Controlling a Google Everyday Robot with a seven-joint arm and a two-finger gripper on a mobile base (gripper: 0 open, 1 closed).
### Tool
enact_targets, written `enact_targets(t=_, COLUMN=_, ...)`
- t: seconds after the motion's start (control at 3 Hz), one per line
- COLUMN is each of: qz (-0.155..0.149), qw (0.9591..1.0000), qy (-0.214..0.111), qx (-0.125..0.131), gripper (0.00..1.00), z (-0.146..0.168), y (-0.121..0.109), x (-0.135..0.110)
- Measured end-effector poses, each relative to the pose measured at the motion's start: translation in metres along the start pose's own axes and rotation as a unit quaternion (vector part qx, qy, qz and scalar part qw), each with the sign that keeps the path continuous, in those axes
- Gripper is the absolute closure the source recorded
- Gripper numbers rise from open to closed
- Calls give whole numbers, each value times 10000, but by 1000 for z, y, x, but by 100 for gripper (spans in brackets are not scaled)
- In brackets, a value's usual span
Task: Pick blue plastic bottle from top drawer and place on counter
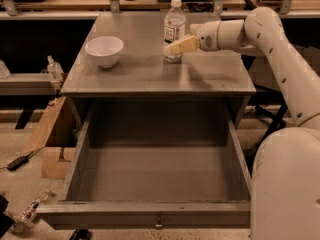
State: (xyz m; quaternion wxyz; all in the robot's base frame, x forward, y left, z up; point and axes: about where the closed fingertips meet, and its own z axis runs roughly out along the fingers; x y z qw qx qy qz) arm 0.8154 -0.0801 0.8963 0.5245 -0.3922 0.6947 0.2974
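The blue plastic bottle (174,21) stands upright near the back of the counter (150,71), to the right of a white bowl (104,50). It looks light, thin-walled and slick, so it is best held low on the body, under the label. The gripper (176,47) sits at exactly that height; its open jaws do not pinch the bottle but merely flank it. The top drawer (160,171) gapes open below.
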Motion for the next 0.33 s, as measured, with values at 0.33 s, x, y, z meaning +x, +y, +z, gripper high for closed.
enact_targets(t=0.33, qz=0, qw=10000, qy=0, qx=0, gripper=0, z=0, y=0, x=0)
